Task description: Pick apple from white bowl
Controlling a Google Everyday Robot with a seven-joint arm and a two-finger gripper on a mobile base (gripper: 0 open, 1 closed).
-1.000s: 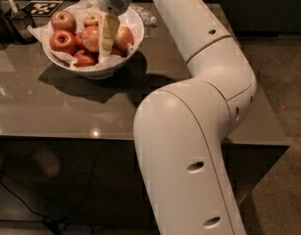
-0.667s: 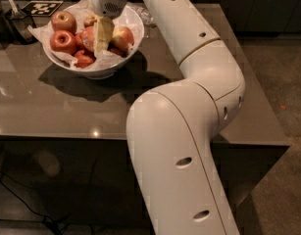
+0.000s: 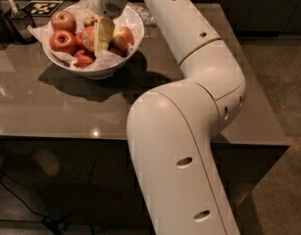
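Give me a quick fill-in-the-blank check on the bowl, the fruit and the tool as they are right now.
1. The apples lie in a bowl whose colour is ____.
2. The tool reaches down among the apples, inside the ____.
3. On the table, the bowl sits toward the ____ side of the picture.
Missing words: white; bowl; left.

The smooth plastic gripper (image 3: 103, 35) hangs inside the shiny white bowl (image 3: 111, 71). Crumpled paper (image 3: 38, 32) lines the bowl around it. The table (image 3: 52, 112) underneath looks glossy.
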